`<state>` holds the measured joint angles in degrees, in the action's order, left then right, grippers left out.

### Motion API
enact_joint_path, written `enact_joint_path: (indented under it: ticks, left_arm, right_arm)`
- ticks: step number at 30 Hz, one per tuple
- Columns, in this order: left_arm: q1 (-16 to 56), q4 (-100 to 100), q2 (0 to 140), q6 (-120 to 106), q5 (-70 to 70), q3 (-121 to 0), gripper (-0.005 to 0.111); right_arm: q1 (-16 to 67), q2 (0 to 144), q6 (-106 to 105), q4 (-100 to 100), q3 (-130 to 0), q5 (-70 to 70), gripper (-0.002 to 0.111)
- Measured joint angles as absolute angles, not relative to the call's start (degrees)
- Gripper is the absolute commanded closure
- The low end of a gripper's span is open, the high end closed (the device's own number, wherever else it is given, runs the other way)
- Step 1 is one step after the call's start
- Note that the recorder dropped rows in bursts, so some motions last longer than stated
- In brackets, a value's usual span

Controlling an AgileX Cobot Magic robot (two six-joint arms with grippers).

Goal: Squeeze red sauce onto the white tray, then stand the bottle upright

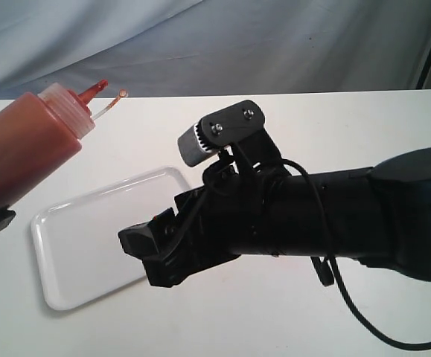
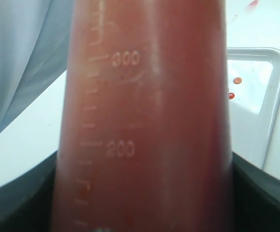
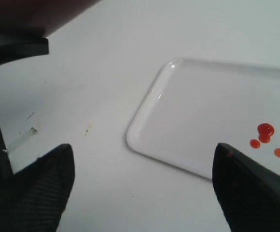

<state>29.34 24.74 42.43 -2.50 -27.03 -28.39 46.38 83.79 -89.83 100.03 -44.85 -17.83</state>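
Note:
The bottle [image 1: 23, 146], orange-tinted and full of dark red sauce, is held tilted at the far left, off the table, with its red nozzle [image 1: 93, 90] pointing up and to the right. My left gripper [image 2: 144, 198] is shut on the bottle [image 2: 144, 106], a jaw on each side of the body. The white tray [image 1: 81, 238] lies flat on the table. A few small drops of red sauce [image 3: 265, 130] sit on the tray [image 3: 202, 111]. My right gripper [image 3: 144, 188] hovers open over the table by the tray's edge, with nothing between its fingers [image 3: 45, 188].
The right arm [image 1: 312, 216] reaches across the middle of the white table [image 1: 334, 126], and its gripper [image 1: 144, 249] covers part of the tray. A pale cloth backdrop [image 1: 237, 44] hangs behind the table. A black cable [image 1: 364, 312] trails under the arm.

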Motion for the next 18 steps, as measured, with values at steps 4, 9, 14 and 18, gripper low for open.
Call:
enact_joint_path:
  ticks: [4, 9, 14, 18]
  left_arm:
    - [29.3, 24.6, 42.4, -2.5, -27.0, -28.4, 0.107]
    - [29.3, 24.3, 42.4, -2.5, -27.0, -28.4, 0.107]
    - [29.3, 23.0, 42.4, -2.4, -27.0, -28.4, 0.107]
    - [29.3, 21.7, 42.4, -2.4, -27.0, -28.4, 0.107]
  right_arm:
    - [46.4, 83.8, -89.8, 100.0, -45.0, -17.9, 0.039]
    - [46.4, 83.8, -89.8, 100.0, -45.0, -18.1, 0.039]
    - [46.4, 83.8, -89.8, 100.0, -45.0, -17.9, 0.039]
    - [46.4, 83.8, -89.8, 100.0, -45.0, -17.9, 0.039]
